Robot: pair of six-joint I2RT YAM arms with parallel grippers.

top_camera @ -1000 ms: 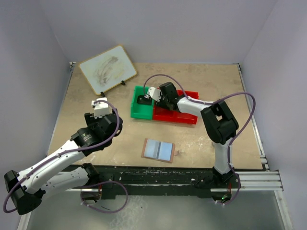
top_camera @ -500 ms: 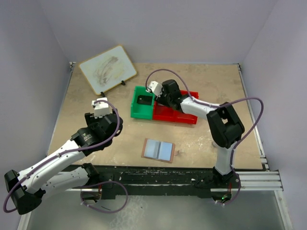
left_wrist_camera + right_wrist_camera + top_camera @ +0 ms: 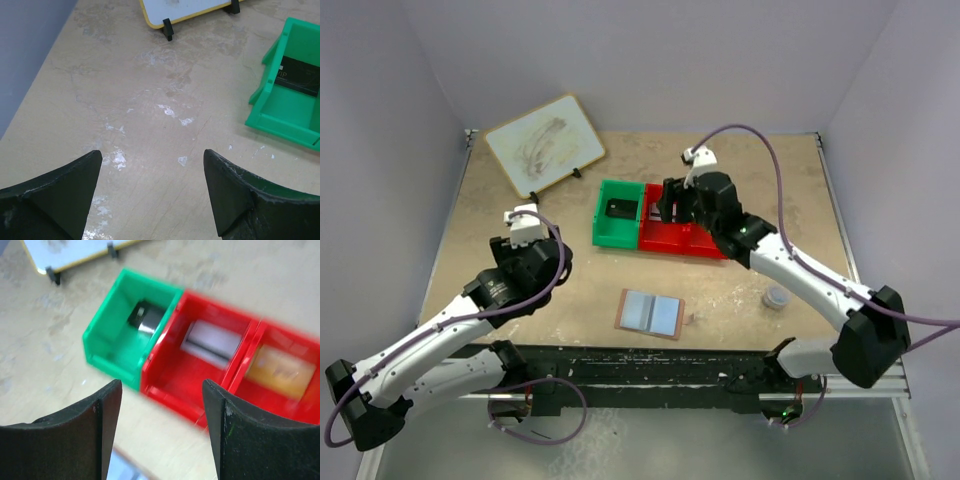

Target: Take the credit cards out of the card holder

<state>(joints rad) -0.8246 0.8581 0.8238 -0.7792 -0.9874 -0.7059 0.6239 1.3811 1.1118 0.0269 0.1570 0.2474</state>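
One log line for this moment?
card holder: open flat | green bin: dark card | red bins: two cards | left fingers: open, empty | right fingers: open, over bins

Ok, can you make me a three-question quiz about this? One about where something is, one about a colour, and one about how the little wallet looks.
1. Where is the card holder? A) in a red bin B) on the table C) in a gripper
2. The bin holding the black card is: A) green B) blue C) yellow
3. The card holder is: A) snapped shut B) standing upright C) lying open flat
Answers: 1 B, it lies on bare tabletop; 2 A, green walls surround the card; 3 C, both pale inner panels face up.
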